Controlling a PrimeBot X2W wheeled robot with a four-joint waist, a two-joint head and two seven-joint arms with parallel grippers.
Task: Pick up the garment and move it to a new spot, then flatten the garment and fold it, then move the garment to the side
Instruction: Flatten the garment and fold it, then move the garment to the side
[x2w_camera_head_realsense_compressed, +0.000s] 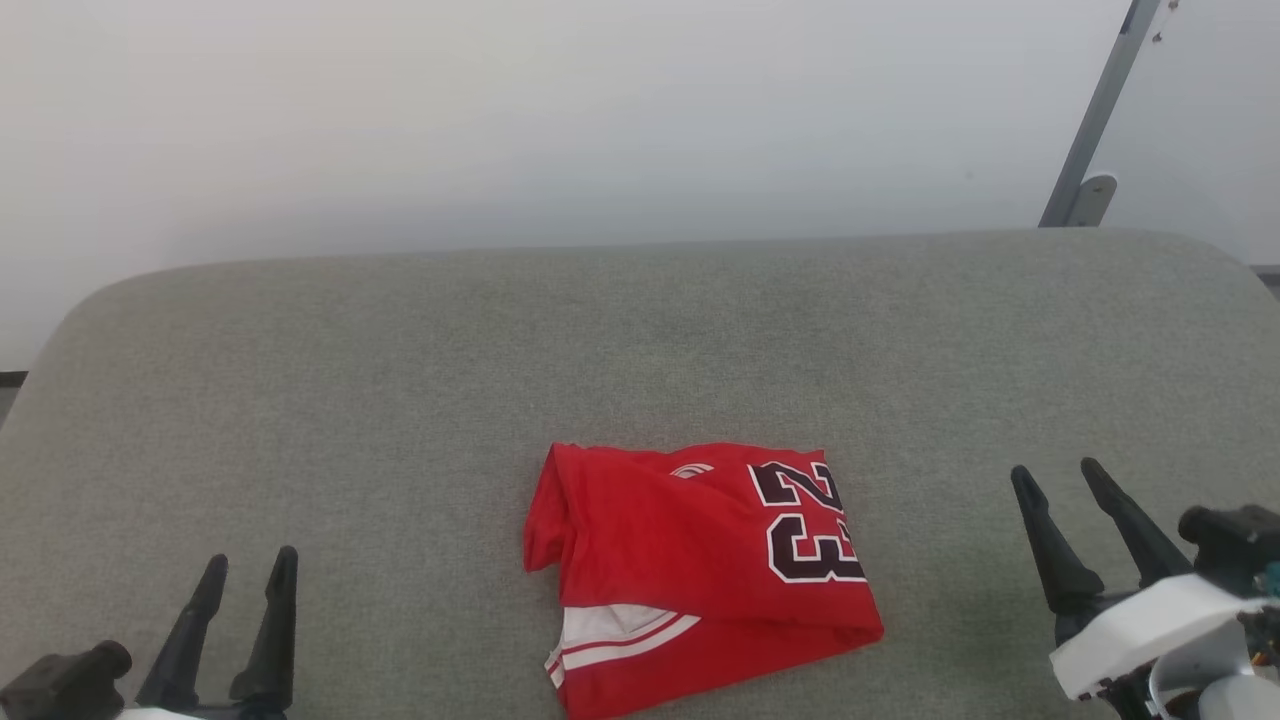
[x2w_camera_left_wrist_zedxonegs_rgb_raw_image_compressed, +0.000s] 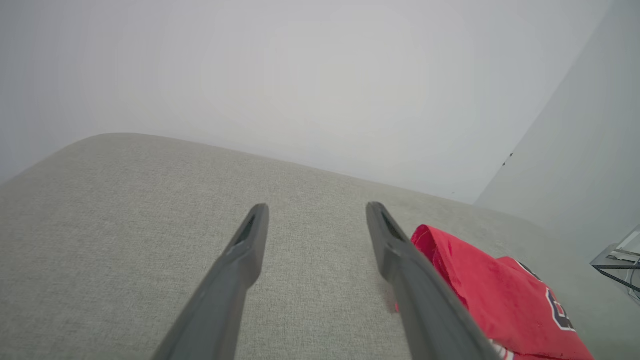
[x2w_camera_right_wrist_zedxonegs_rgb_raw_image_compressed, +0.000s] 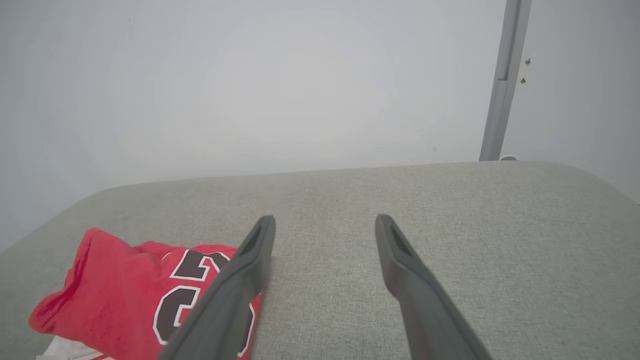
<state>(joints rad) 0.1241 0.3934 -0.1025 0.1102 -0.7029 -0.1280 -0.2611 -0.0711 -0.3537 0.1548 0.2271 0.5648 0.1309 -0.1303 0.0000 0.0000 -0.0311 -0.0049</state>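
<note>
The red jersey-style T-shirt (x2w_camera_head_realsense_compressed: 690, 570) lies folded into a rough rectangle on the near middle of a grey-green upholstered surface with rounded corners (x2w_camera_head_realsense_compressed: 400, 380); its dark, white-outlined number "23" (x2w_camera_head_realsense_compressed: 808, 522) faces up near the shirt's right edge, turned sideways; a white sleeve end with red-and-white striped trim (x2w_camera_head_realsense_compressed: 610, 632) peeks out from under the fold at the near left corner; the shirt's left edge is bunched into a thick, rumpled roll; to the left, well apart from the shirt, the left gripper (x2w_camera_head_realsense_compressed: 253, 556) points its two long dark fingers up the head view, spread wide with nothing between them; to the right, also clear of the cloth, the right gripper (x2w_camera_head_realsense_compressed: 1054, 468) stands with its fingers likewise parted and empty; behind the surface rises a plain pale wall (x2w_camera_head_realsense_compressed: 500, 120); a slanted grey metal post (x2w_camera_head_realsense_compressed: 1095, 120) leans at the far right.
</note>
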